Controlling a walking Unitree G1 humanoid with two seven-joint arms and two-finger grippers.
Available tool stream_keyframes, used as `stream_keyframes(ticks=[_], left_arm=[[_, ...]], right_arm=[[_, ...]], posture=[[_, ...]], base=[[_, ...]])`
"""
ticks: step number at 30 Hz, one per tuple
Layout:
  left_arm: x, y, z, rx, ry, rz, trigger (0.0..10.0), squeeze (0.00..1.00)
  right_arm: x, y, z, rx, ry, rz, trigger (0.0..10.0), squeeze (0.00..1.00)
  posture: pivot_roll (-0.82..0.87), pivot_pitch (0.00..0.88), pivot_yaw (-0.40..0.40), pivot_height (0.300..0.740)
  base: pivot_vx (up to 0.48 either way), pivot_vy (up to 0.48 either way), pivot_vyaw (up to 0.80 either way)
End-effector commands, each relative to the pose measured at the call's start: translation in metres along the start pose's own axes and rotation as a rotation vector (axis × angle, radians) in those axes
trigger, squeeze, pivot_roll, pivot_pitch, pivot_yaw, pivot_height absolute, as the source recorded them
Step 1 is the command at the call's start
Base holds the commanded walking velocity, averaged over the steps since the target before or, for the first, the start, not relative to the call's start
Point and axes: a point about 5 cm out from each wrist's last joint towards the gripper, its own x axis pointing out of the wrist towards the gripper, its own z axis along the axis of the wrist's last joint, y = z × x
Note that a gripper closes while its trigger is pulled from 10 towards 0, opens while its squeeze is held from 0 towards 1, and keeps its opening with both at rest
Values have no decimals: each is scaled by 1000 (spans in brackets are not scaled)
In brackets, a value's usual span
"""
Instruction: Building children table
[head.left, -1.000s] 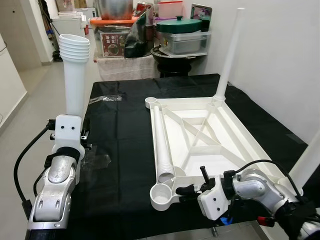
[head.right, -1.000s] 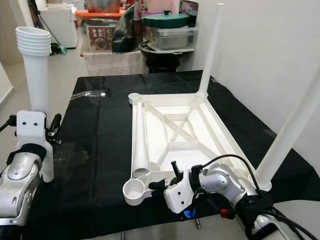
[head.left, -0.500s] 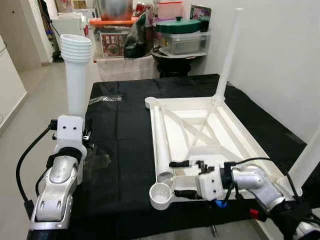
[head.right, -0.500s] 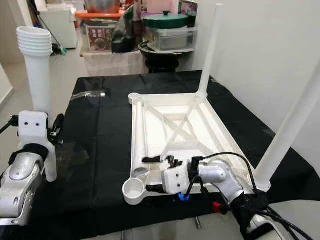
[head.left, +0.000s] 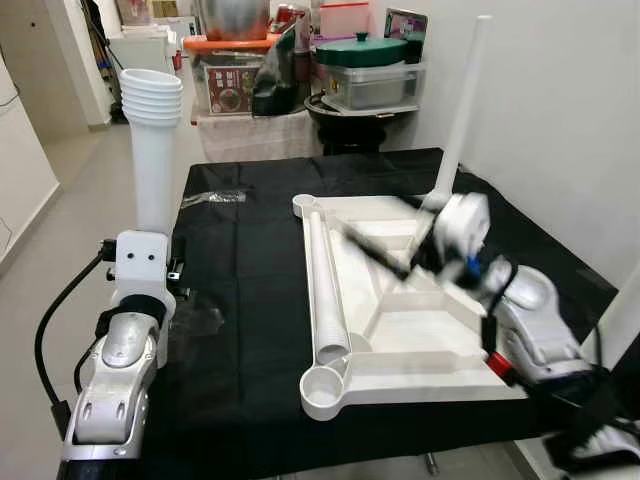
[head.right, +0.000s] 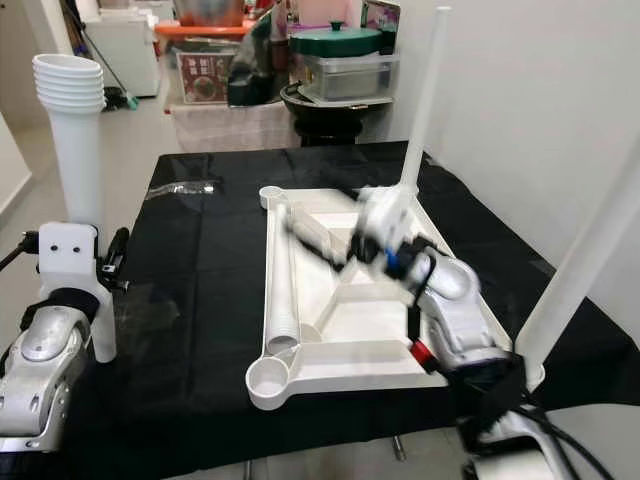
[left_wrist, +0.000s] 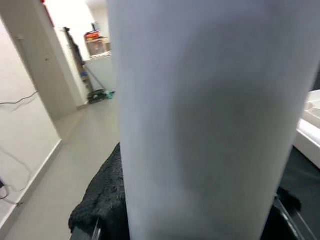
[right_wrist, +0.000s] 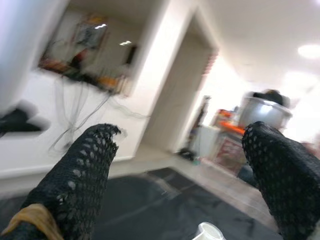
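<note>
A black cloth (head.left: 250, 330) is covering the tabletop, kitchen clutter behind. The upturned white children's table (head.left: 400, 300) is lying right of centre, two legs already standing at its right corners. The left gripper (head.left: 140, 262) is gripping an upright ribbed table leg (head.left: 152, 150) near the left edge. The right gripper (head.right: 325, 238), blurred, spread and empty, is sweeping over the frame. Another leg (head.left: 325, 285) is lying in the frame; next, seating one into the near-left socket (head.left: 325, 388).
</note>
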Motion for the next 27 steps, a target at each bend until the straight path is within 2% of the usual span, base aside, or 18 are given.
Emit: stream_keyframes(ticks=[1, 5, 8, 11, 21, 24, 27], left_arm=[[-2, -3, -4, -11, 20, -20, 10000, 0], [-2, -1, -3, -10, 11, -19, 10000, 0], [-2, -2, 0, -9, 2, -22, 10000, 0], [-1, -3, 1, -12, -5, -24, 10000, 0], [2, -6, 12, -33, -49, -42, 10000, 0], [3, -5, 17, -30, -66, -41, 10000, 0], [5, -2, 27, -39, -103, -33, 10000, 0]], right_arm=[[-5, 7, -14, 55, 59, -83, 10000, 0], [-8, 19, -22, 112, 90, -120, 10000, 0], [-13, 36, -27, 185, 121, -132, 10000, 0], [-15, 43, -28, 199, 147, -131, 10000, 0], [-19, 47, -29, 209, 201, -150, 10000, 0], [-21, 51, -29, 224, 223, -103, 10000, 0], [-28, 64, -26, 344, 250, 88, 10000, 0]], posture=[[40, 0, -25, 740], [43, 0, -24, 740], [42, 0, -19, 740], [39, 0, -17, 740], [42, 0, -14, 740], [46, 0, -16, 740], [53, 0, -20, 740]], base=[[0, -428, 0], [0, -454, 0], [0, -480, 0], [0, -480, 0], [0, -480, 0], [0, -475, 0], [0, -96, 0]])
